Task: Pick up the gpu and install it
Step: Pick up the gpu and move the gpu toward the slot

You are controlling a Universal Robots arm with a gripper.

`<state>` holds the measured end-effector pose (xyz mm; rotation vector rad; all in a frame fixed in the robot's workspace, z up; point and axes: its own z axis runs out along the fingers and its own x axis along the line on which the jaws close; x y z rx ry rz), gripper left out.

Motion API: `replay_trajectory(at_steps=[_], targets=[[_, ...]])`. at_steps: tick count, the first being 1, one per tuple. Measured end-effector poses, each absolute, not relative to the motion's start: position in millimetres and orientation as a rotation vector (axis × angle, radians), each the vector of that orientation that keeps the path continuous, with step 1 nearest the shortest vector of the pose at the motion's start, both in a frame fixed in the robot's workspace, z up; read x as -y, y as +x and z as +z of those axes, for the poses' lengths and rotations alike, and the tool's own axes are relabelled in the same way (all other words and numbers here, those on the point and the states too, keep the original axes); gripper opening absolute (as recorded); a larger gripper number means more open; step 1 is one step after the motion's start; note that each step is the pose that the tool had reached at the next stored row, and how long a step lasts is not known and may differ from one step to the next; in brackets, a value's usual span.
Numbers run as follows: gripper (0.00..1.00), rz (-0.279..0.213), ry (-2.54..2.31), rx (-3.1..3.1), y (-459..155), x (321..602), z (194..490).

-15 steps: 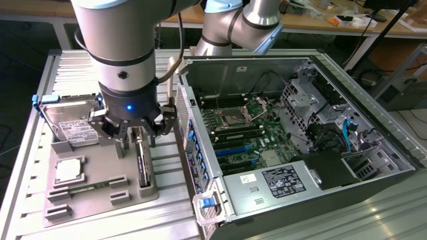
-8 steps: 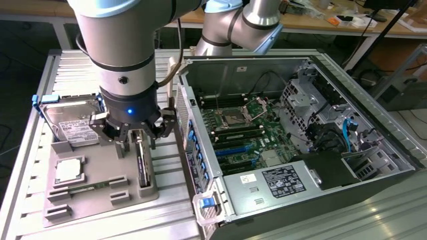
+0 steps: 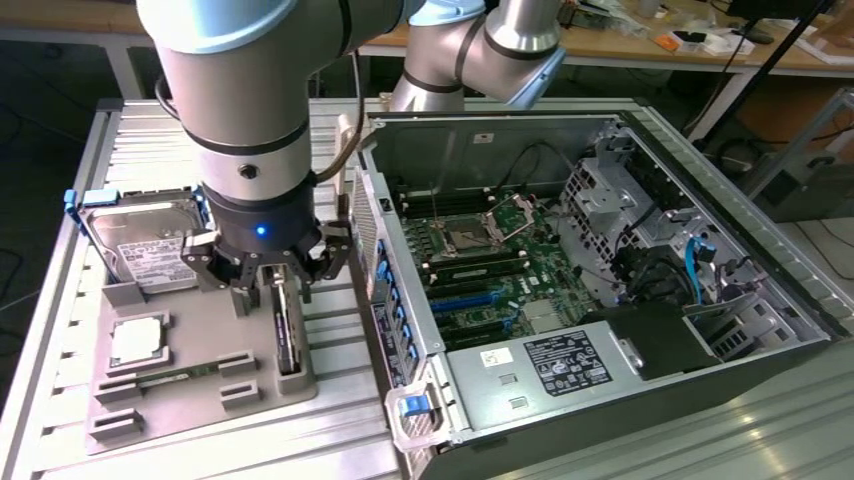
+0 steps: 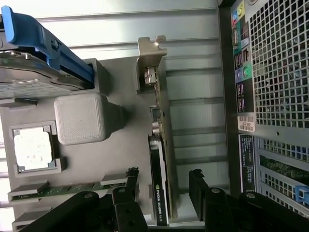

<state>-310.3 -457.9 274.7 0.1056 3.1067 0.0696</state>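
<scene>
Grey tray [image 3: 200, 322] holds the gpu [image 3: 287, 338] edgewise, straddled by the spread gripper [image 3: 275, 292].

We see bright, even overhead light; glare streaks the ribbed table [image 4: 120, 34] beyond the gripper [image 4: 163, 179]; shadows near it are soft.

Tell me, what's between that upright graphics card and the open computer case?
Mostly bare ribbed table, shown in the wrist view, between the gpu and the case; one of the open fingers hangs over that stretch.

gpu [image 3: 286, 335] on edge in tray [image 3: 200, 335], prob. under hand [image 3: 274, 293].
</scene>
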Motion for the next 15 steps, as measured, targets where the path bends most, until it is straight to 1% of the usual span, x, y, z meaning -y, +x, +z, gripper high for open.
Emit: replay_trajectory(at_steps=[15], targets=[[0.54, 0.07, 0.106, -3.106, -311, 454, 258]])
